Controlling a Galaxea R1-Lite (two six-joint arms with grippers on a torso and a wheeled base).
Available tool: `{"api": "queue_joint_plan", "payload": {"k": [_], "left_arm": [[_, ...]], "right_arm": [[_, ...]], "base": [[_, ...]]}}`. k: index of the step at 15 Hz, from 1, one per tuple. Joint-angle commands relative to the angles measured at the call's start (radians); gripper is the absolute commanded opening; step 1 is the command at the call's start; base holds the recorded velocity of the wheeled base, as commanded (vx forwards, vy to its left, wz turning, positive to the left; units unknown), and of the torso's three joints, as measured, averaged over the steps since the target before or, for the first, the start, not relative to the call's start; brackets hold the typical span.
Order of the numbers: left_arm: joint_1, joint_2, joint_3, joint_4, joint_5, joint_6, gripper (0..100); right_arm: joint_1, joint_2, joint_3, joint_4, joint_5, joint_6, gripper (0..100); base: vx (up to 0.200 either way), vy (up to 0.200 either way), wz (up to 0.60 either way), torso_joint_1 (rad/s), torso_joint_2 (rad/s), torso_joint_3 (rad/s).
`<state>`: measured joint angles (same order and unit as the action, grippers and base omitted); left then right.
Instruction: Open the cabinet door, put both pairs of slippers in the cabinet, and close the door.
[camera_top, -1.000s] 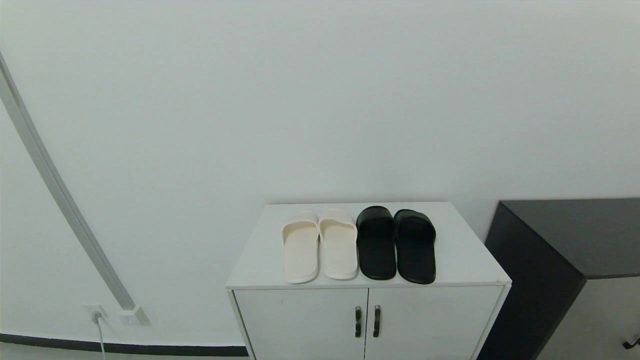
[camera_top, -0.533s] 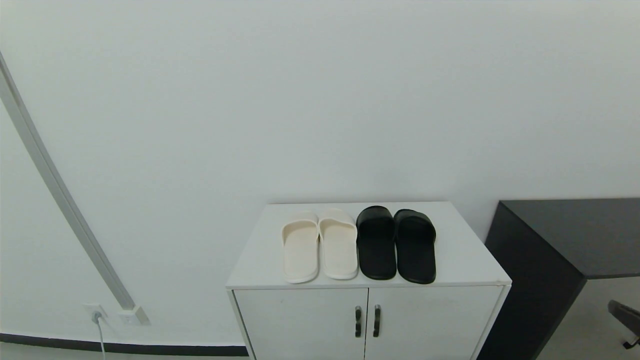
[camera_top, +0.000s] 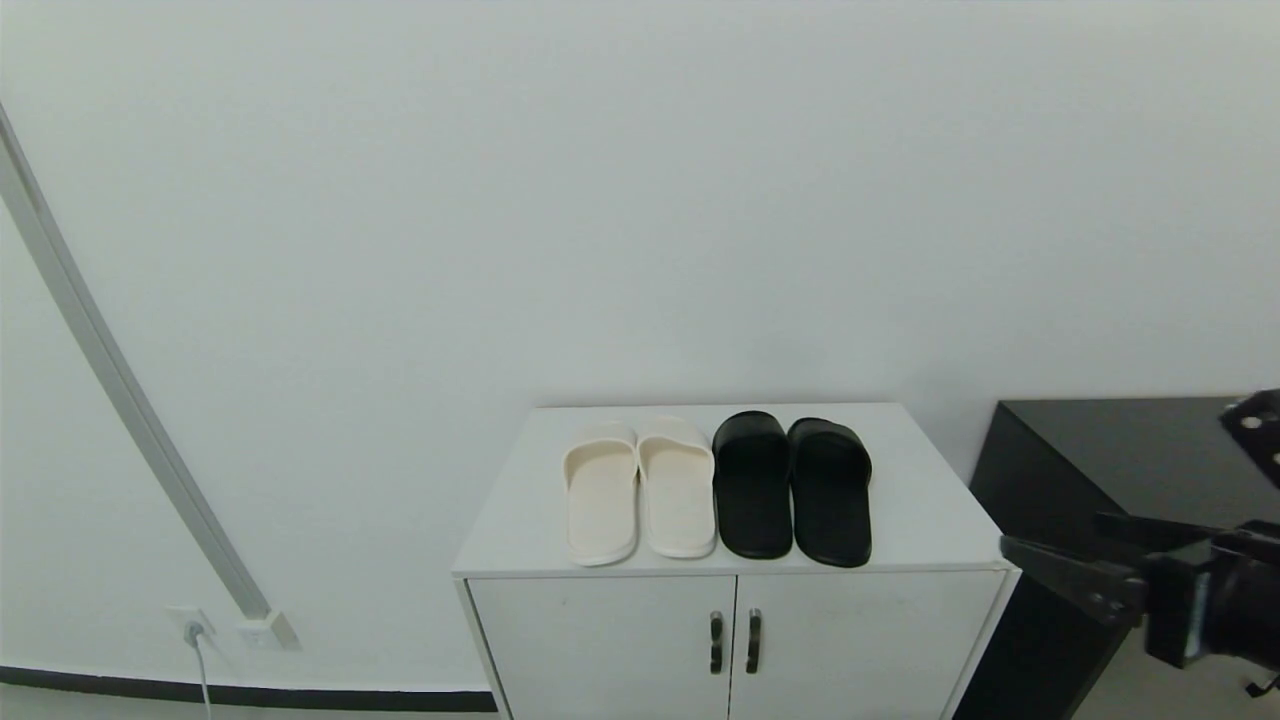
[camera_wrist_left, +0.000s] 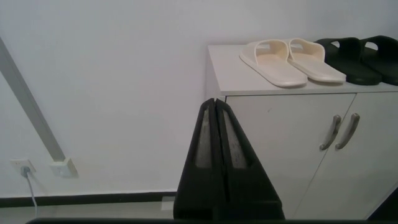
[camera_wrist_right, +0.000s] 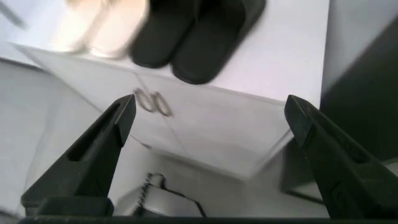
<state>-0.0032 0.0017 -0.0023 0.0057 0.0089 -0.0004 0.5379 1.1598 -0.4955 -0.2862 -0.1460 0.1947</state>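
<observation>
So here's what we've got: both pairs sit on top of the white cabinet (camera_top: 930, 520), toes toward the wall. The cream slippers (camera_top: 640, 490) are on the left and the black slippers (camera_top: 792, 490) are right up against them. Both doors are shut, with the two dark handles (camera_top: 716, 642) side by side in the middle. Our right claw (camera_top: 1050, 532) is spread wide, just off the cabinet's right edge, in front of a dark unit (camera_top: 1100, 450). Our left claw (camera_wrist_left: 216, 106) is pressed together with nothing in it, well apart from the cabinet.

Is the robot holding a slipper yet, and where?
No, nothing is held. The left gripper is shut and empty, and the right gripper is open and empty.
</observation>
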Motion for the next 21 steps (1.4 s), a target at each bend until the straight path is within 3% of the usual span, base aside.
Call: {"api": "queue_joint_plan", "payload": {"k": [1, 5, 10, 16, 21], "left_arm": [[0.0, 0.001, 0.001, 0.0, 0.0, -0.001, 0], [0.0, 0.001, -0.001, 0.0, 0.0, -0.006, 0], [0.0, 0.001, -0.001, 0.0, 0.0, -0.006, 0], [0.0, 0.001, -0.001, 0.0, 0.0, -0.007, 0], [0.0, 0.001, -0.001, 0.0, 0.0, -0.007, 0]], "right_arm": [[0.059, 0.17, -0.067, -0.034, -0.05, 0.009, 100], [0.114, 0.345, -0.159, -0.1, -0.181, 0.046, 100], [0.123, 0.503, -0.216, -0.176, -0.273, 0.094, 100], [0.136, 0.686, -0.36, -0.228, -0.477, 0.091, 100], [0.131, 0.778, -0.442, -0.229, -0.497, 0.094, 100]], "base": [[0.0, 0.0, 0.0, 0.0, 0.0, 0.0], [0.0, 0.0, 0.0, 0.0, 0.0, 0.0], [0.0, 0.0, 0.0, 0.0, 0.0, 0.0], [0.0, 0.0, 0.0, 0.0, 0.0, 0.0], [0.0, 0.0, 0.0, 0.0, 0.0, 0.0]]}}
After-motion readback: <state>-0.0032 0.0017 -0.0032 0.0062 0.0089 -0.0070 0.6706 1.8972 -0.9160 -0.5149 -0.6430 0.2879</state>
